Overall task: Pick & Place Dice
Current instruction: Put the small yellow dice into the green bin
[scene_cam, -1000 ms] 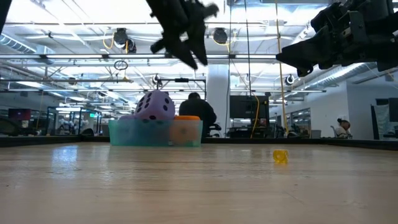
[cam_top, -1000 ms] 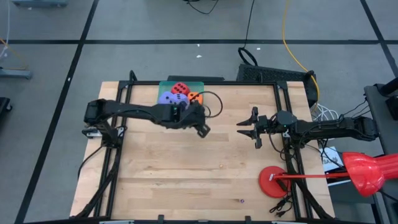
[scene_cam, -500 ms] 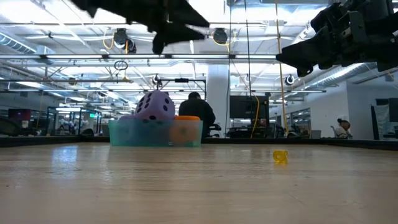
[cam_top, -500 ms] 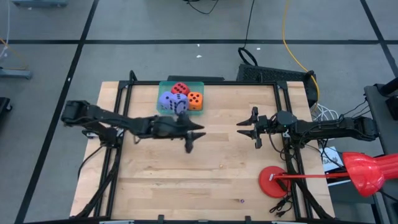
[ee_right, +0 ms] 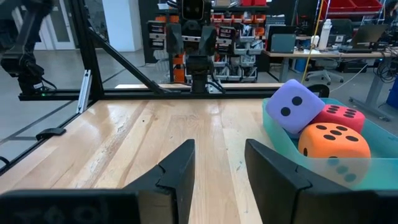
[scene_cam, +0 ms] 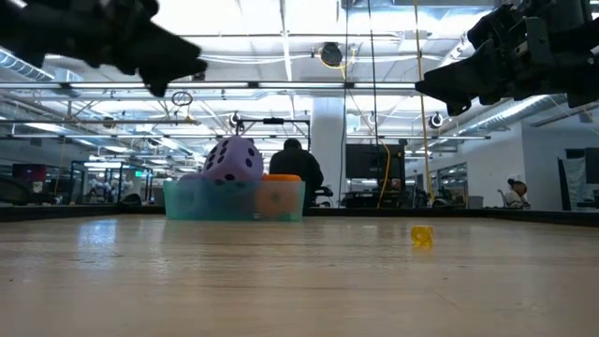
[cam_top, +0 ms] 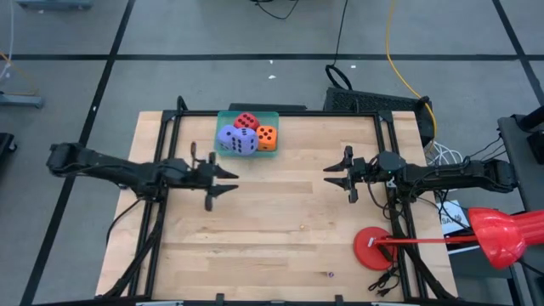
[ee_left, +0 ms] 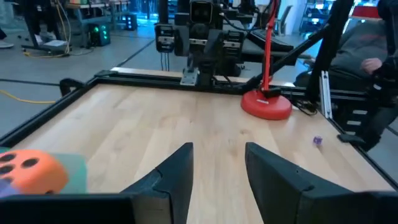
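Over the surface (cam_top: 280, 221) at 9 o'clock, the left gripper (cam_top: 223, 180) hangs with fingers part open, holding nothing. The right gripper (cam_top: 337, 177) waits at 3 o'clock, equally part open and empty. At 12 o'clock the tray (cam_top: 228, 117) holds the dice: red (cam_top: 246, 121), orange (cam_top: 267, 136), and a purple one (cam_top: 238, 138) stacked on top of the pile.

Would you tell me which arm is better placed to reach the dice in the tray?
Left, probably. The left tool, open, is nearer the tray of dice; the right tool waits farther off.
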Motion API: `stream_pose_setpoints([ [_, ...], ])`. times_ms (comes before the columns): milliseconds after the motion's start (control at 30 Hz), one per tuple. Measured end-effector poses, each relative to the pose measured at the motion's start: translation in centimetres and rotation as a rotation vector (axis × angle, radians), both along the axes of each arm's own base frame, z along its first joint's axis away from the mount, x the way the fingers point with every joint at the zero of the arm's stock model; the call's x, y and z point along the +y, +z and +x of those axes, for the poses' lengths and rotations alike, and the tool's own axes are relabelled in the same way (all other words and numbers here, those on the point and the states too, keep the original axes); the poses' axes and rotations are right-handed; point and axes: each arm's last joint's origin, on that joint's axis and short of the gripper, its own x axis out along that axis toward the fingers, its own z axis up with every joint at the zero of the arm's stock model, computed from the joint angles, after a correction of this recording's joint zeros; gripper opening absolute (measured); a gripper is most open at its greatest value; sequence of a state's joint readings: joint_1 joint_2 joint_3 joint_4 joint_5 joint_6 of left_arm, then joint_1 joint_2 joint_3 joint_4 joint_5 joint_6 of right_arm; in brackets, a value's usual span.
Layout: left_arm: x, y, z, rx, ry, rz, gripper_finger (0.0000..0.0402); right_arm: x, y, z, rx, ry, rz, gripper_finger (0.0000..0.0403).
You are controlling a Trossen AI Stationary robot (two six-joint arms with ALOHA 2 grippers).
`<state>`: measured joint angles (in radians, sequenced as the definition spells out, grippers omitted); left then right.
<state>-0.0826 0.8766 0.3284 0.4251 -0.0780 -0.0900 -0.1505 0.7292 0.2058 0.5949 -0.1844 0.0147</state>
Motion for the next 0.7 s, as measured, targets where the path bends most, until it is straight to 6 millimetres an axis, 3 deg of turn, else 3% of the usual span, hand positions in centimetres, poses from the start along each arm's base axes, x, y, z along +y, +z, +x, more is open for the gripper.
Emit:
stream_pose_setpoints([
  [267,0.4,-1.0,-4.2,-0.011,-0.002,0.033,0.0152,0.0,0.0,0.0,0.000,0.000,0.000,0.0130],
  [700,1.0,-1.3,-8.5,-0.029,0.085,0.068,0.0152,0.0,0.0,0.0,0.000,0.000,0.000,0.0130],
])
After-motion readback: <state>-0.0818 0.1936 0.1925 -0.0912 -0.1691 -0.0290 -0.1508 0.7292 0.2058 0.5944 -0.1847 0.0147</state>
